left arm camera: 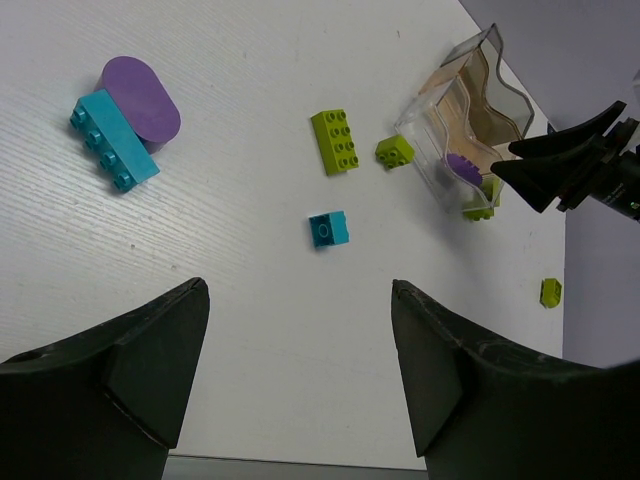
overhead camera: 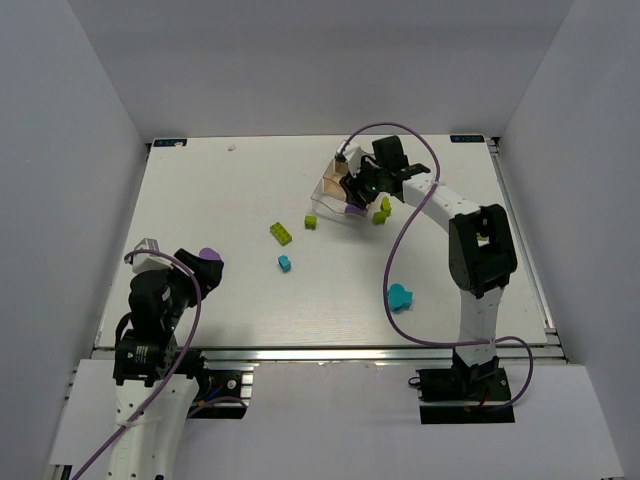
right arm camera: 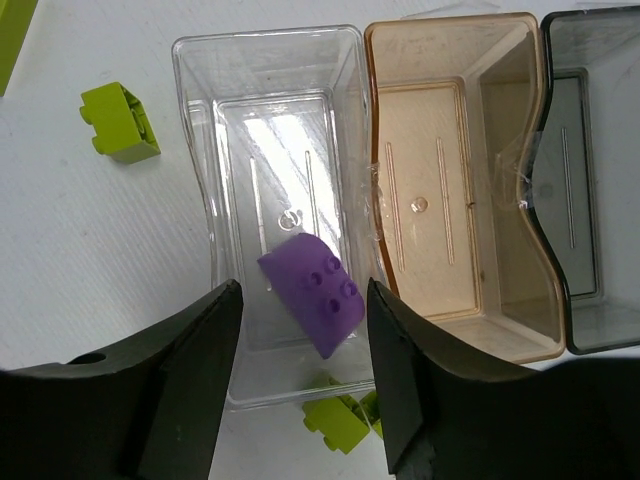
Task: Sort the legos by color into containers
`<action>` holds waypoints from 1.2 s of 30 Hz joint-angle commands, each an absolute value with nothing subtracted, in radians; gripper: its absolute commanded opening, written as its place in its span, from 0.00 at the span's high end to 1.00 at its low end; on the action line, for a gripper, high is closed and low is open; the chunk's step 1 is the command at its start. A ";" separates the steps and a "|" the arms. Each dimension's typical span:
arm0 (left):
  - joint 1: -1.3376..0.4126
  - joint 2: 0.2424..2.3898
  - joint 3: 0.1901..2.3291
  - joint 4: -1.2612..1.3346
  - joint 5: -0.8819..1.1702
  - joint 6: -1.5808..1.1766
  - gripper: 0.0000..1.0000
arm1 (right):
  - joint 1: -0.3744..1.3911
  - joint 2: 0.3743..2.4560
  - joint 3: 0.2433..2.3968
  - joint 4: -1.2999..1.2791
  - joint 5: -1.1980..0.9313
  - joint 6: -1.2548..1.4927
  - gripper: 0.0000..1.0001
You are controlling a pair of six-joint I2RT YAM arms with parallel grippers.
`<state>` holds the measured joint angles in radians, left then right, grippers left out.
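- Left arm (overhead camera: pixel 150 330): you had it folded close above its own base, elbow tucked in, wrist held well above the table and short of full reach.
- Left gripper (overhead camera: pixel 196 272): you had it angled forward and down. The jaws stood wide apart, and both dark fingers (left arm camera: pixel 130 370) showed splayed along the bottom of the left wrist view.
- Right arm (overhead camera: pixel 480 250): you had it rising upright from its base, with the forearm stretched far forward and to the left and the wrist bent over.
- Right gripper (overhead camera: pixel 358 190): you had it slanting down at the far end of that reach. The jaws were parted, with one black finger (right arm camera: pixel 180 390) on each side of the right wrist view.
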<state>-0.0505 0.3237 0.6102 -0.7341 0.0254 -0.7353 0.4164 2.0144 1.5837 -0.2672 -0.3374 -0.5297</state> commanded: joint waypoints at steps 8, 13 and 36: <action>-0.051 0.339 0.607 -0.741 0.014 -0.749 0.17 | 0.414 1.952 1.641 -0.296 -0.405 -0.547 0.29; -0.052 0.370 0.609 -0.726 0.024 -0.770 0.29 | 0.414 1.804 1.534 -0.287 -0.564 -0.647 0.11; -0.052 0.923 0.732 -0.816 -0.187 -0.764 0.28 | 0.509 1.503 1.141 -0.354 -0.811 -0.647 0.11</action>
<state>-0.0505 0.8295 0.6884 -0.8280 -0.1524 -0.8040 0.5121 1.5375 1.1347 -0.3882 -0.8104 -0.6613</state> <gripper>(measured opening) 0.722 0.891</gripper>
